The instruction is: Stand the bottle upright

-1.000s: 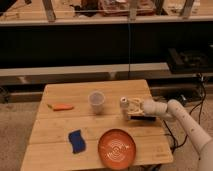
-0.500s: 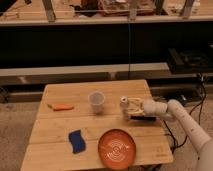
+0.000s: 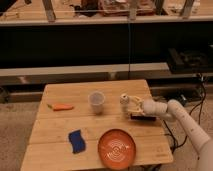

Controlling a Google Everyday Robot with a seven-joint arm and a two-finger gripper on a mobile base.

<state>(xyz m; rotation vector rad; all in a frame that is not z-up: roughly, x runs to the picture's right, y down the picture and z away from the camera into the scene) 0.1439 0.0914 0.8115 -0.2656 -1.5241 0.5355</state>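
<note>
The bottle (image 3: pixel 124 102), small and pale with a whitish cap, stands upright on the wooden table (image 3: pixel 60 125), right of centre. My gripper (image 3: pixel 133 106) is right beside it on its right, at the end of the white arm (image 3: pixel 180 117) that reaches in from the lower right. Whether the gripper touches the bottle cannot be made out. A dark flat part (image 3: pixel 140 116) lies on the table just under the gripper.
A translucent plastic cup (image 3: pixel 96 101) stands left of the bottle. An orange carrot (image 3: pixel 62 106) lies at the left, a blue sponge (image 3: pixel 76 140) near the front left, an orange plate (image 3: pixel 116 148) at the front. Dark shelving (image 3: pixel 100 45) runs behind the table.
</note>
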